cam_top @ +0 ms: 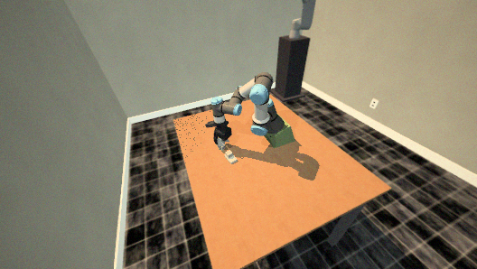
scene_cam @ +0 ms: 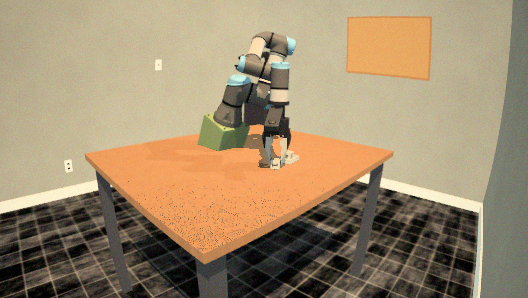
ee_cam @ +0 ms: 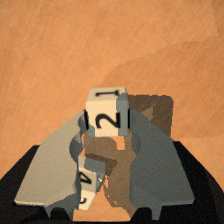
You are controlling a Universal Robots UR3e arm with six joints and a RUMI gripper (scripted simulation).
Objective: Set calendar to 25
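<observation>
My gripper [cam_top: 221, 145] [scene_cam: 276, 162] [ee_cam: 108, 110] is shut on a white cube [ee_cam: 102, 114] low over the table top. A black 2 on the cube's face toward the wrist camera is turned sideways, and a 1 shows on an adjoining face. Whether the cube touches the table is not clear. The white tray [cam_top: 233, 161] [scene_cam: 295, 160] lies close beside the gripper, with a second white cube [cam_top: 229, 153] [scene_cam: 289, 155] on it. In the wrist view a white cube [ee_cam: 86, 184] with a 4 shows partly behind the left finger. The month's name is not readable.
The orange table [cam_top: 253, 203] [scene_cam: 165, 187] bears the green block [cam_top: 282, 136] [scene_cam: 215, 136] under the arm's base. Shadows of the arm fall across the table. The arm stands over the gripper's side of the tray.
</observation>
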